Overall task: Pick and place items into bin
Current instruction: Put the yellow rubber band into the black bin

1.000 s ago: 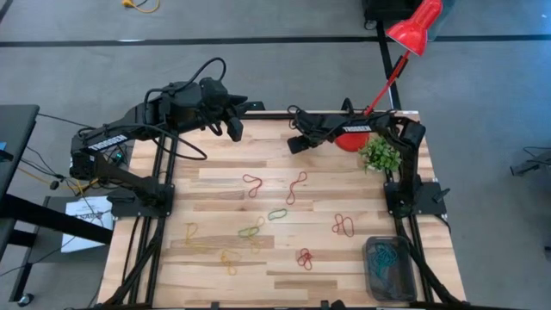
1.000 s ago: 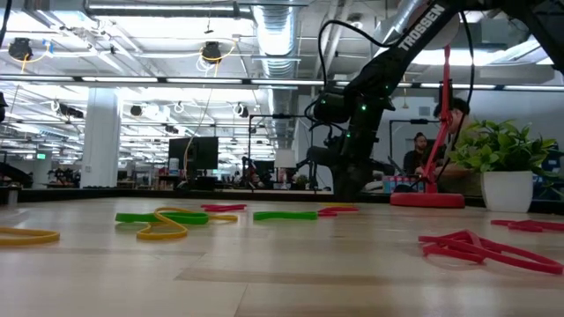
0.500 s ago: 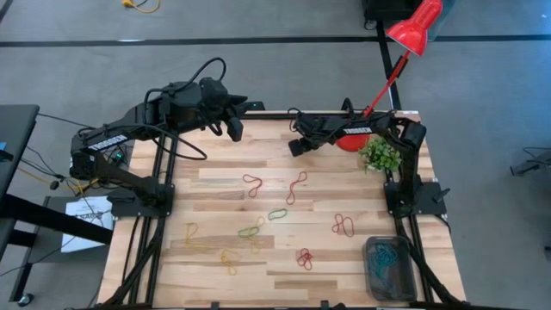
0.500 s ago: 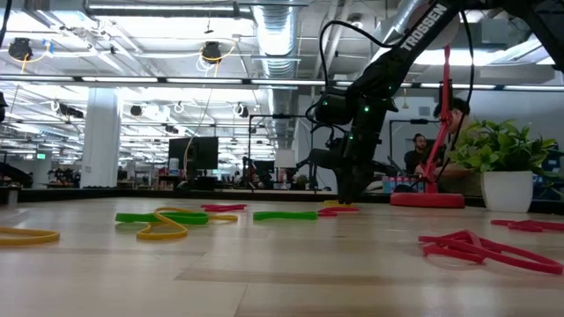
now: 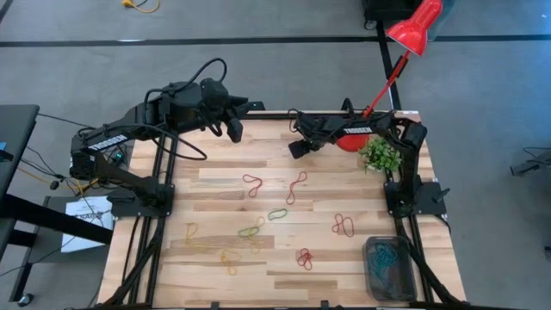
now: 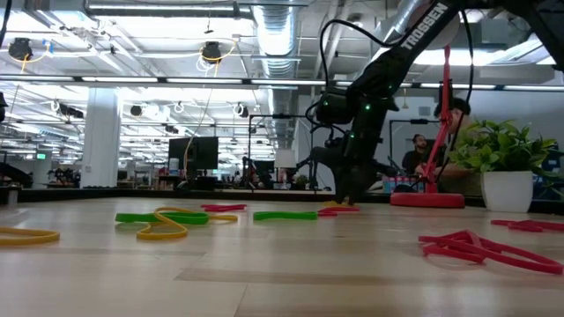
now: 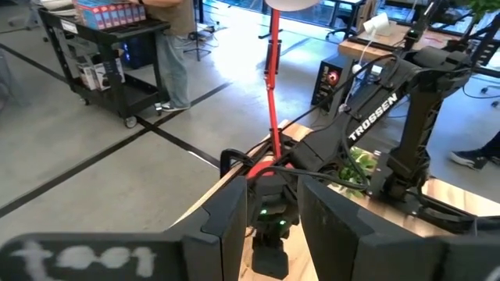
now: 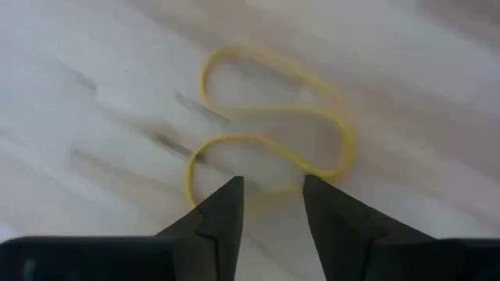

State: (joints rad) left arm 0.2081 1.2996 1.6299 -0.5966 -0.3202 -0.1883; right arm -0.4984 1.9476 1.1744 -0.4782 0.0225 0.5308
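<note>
Below us spreads the wooden table (image 5: 344, 263), our broadest thing, with our two dark arms reaching over its far edge. Our left gripper (image 5: 234, 129) hangs above the far left part of the table, waiting, its fingers (image 7: 234, 226) standing a little apart with nothing between them. Our right gripper (image 5: 298, 148) is low over the far middle of the table, just beside the round red lamp base (image 5: 350, 139); its two fingers (image 8: 226, 215) stand apart with a gap between them, holding nothing, right above a thin yellow loop (image 8: 269, 133) that lies flat on the wood in a twisted figure. Near the lamp base stands a small green plant (image 5: 380, 155) in a white pot. At the near right corner sits the dark grey bin (image 5: 389, 268), with a few loops already lying inside it. Scattered over the middle and near part of the table, well apart from the bin, we see the other items: two red loops (image 5: 252, 183) side by side, two green loops (image 5: 277, 213), a red one (image 5: 343, 226) to the right, yellow ones (image 5: 194, 237) to the left, and a red tangle (image 5: 304, 257) nearest the front edge.
</note>
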